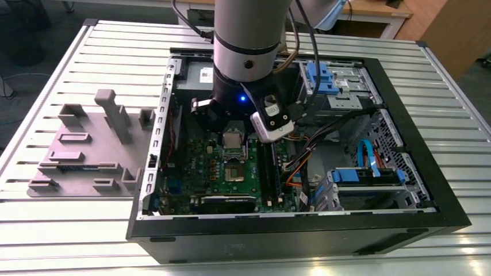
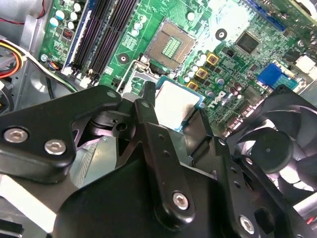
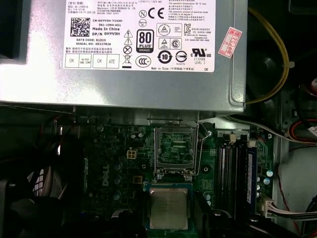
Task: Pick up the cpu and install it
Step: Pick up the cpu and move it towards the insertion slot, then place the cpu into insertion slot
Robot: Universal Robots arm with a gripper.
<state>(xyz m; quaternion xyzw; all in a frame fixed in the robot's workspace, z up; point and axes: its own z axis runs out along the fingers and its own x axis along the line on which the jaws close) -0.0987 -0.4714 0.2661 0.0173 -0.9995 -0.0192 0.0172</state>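
**Clamped tight: the cpu (image 2: 177, 101) right by the open socket (image 2: 171, 47)**

The gripper (image 2: 174, 113) is pinched narrow on the cpu, with black fingers (image 2: 147, 111) at its side edges. The chip is held over the green motherboard (image 3: 111, 163). It sits between the open socket and the grey power supply (image 3: 124, 91).

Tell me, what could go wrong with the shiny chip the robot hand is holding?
The hand grips the cpu just by its edges, so it might slip and drop onto the green board. The open socket sits off to one side of the chip; set down crooked, it could damage the socket. The little round parts crowding the socket could get bumped.
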